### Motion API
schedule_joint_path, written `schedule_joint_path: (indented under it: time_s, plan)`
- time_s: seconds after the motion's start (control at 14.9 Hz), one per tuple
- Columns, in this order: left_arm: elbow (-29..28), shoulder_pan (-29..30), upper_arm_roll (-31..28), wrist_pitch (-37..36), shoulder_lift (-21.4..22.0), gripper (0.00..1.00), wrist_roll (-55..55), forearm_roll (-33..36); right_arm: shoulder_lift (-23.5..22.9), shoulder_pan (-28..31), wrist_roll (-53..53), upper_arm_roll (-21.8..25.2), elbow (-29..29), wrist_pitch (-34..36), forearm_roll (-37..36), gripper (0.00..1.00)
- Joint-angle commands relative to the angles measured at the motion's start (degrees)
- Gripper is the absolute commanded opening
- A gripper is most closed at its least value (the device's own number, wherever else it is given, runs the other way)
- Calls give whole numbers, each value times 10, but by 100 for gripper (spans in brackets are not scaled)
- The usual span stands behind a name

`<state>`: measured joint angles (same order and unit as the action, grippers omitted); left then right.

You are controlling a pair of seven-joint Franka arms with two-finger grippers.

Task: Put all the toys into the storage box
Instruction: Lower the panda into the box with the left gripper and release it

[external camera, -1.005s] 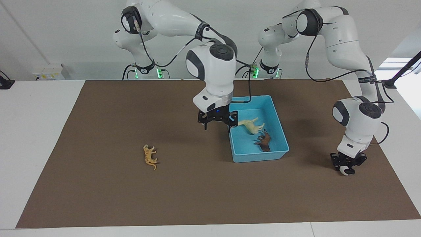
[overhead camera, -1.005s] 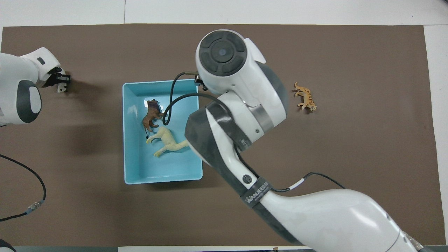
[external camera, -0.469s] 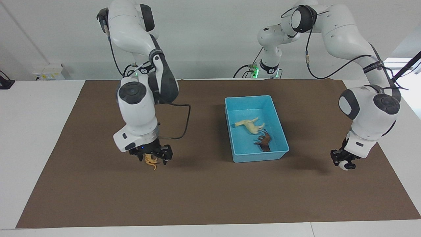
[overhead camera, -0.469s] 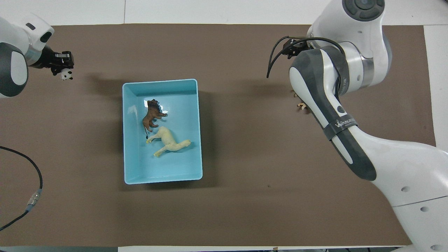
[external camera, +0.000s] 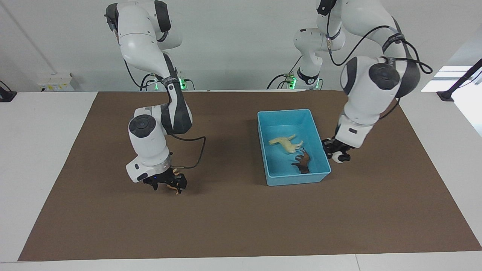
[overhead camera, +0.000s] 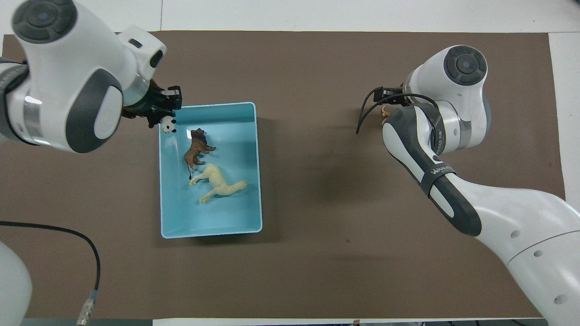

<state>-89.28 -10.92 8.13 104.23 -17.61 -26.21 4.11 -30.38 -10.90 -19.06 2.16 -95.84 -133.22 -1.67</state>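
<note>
The light blue storage box (external camera: 297, 177) (overhead camera: 210, 233) stands mid-table. The cream horse (external camera: 286, 143) (overhead camera: 219, 183) and the dark brown animal (external camera: 303, 161) (overhead camera: 195, 147) lie inside it. My left gripper (external camera: 336, 151) (overhead camera: 162, 113) is shut on the black-and-white panda (external camera: 340, 158) (overhead camera: 169, 127). It holds the panda in the air at the box's rim, at the corner toward the left arm's end and farther from the robots. My right gripper (external camera: 167, 183) (overhead camera: 385, 102) is open over the orange tiger (external camera: 174, 186) (overhead camera: 384, 111), just above the mat toward the right arm's end.
A brown mat (external camera: 233, 226) (overhead camera: 317, 253) covers the table, with white table edge around it. A black cable (overhead camera: 68, 231) hangs from the left arm, above the mat. A black stand (external camera: 457, 84) sits past the mat at the left arm's end.
My left gripper carried the panda from the left arm's end of the mat to the box's rim. My right gripper moved down toward the tiger.
</note>
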Motion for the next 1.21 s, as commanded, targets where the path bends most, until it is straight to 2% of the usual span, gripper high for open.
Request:
schedule_joint_path:
  time_s: [0.0, 0.2, 0.34, 0.47, 0.6, 0.67, 0.87, 0.94, 1.01, 1.07, 1.14]
  plan:
    - [-141, -17, -12, 95, 60, 100, -21, -8, 37, 14, 31, -9, -55, -14, 8, 100]
    - [-124, -24, -11, 88, 64, 100, -27, -10, 46, 8, 32, -13, -77, -19, 9, 100]
    - [-109, -18, -14, 58, 84, 100, -19, -10, 47, -2, 32, -13, -77, -18, 22, 100]
    - [-86, 11, -18, 19, 107, 100, -4, -10, 47, -13, 37, -13, -75, -20, 24, 100]
    - [-54, 52, -16, -30, 117, 100, 64, -11, 51, -13, 83, -12, -93, -22, 25, 100]
    - [-38, 70, -15, -62, 122, 100, 102, -18, 54, -12, 115, -12, -105, -40, 25, 100]
    - [7, 86, -21, -153, 134, 100, 158, -26, 63, -5, 189, -11, -181, -155, 25, 100]
    - [22, 85, -22, -184, 139, 100, 166, -21, 64, -5, 200, -11, -187, -161, 25, 77]
    - [30, 86, -24, -198, 150, 100, 172, -22, 63, -5, 202, -11, -185, -162, 25, 36]
    - [31, 83, -30, -201, 156, 100, 173, -24, 63, -7, 190, -11, -183, -161, 25, 0]
    - [31, 81, -36, -212, 162, 100, 174, -25, 63, -10, 166, -11, -180, -154, 26, 0]
